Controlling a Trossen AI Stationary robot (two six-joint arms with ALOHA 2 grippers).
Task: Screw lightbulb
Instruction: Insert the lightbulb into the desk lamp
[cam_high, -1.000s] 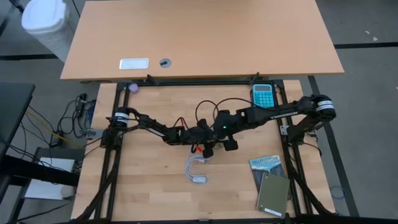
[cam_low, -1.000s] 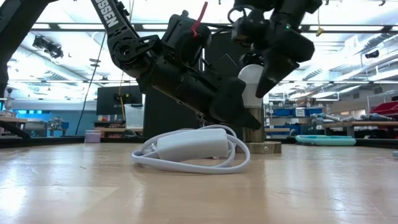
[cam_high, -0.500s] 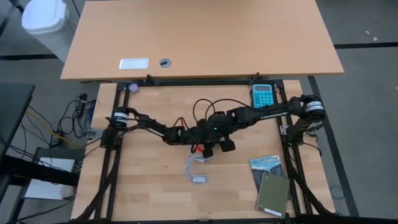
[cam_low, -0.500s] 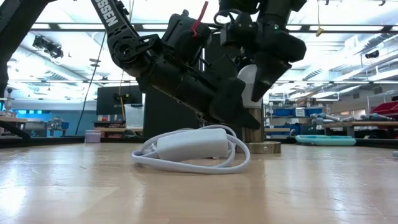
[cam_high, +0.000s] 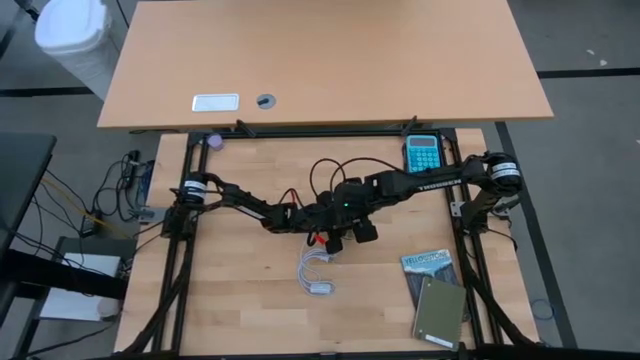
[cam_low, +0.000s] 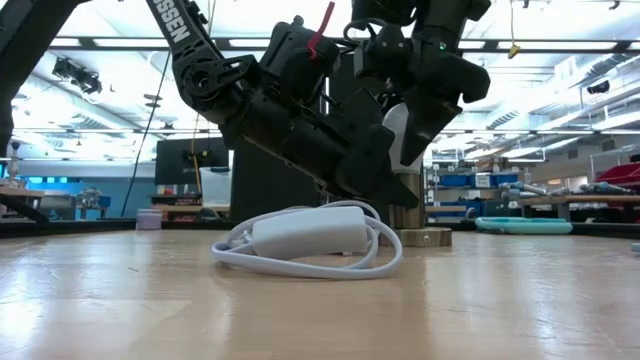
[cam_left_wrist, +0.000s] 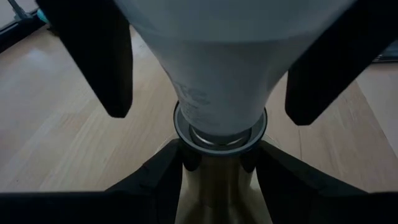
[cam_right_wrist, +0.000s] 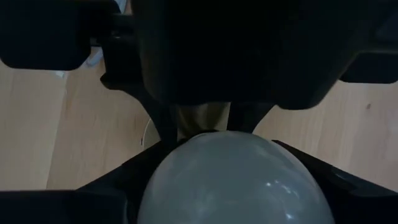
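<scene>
**Bulb seated in the socket, right gripper closing in for a turn**

High view: both arms meet mid-table, the left gripper (cam_high: 318, 222) and right gripper (cam_high: 352, 222) bunched just above the coiled white cord (cam_high: 317, 272); the bulb itself is hidden here. Low view: the lightbulb (cam_low: 400, 135) stands upright above the socket (cam_low: 408, 218), with the right gripper over it from above. Left wrist view: the left arm's 2 fingers (cam_left_wrist: 155, 180) are clamped on the brass socket collar (cam_left_wrist: 219, 180), steadying it, bulb neck entering the ring. Right wrist view: the globe (cam_right_wrist: 229, 180) sits between the right arm's fingers, which flank it; I cannot tell whether they touch. My read: mid-screwing, re-grip phase. Next calls for a firm pinch, then a wrist twist while the socket is held.
</scene>
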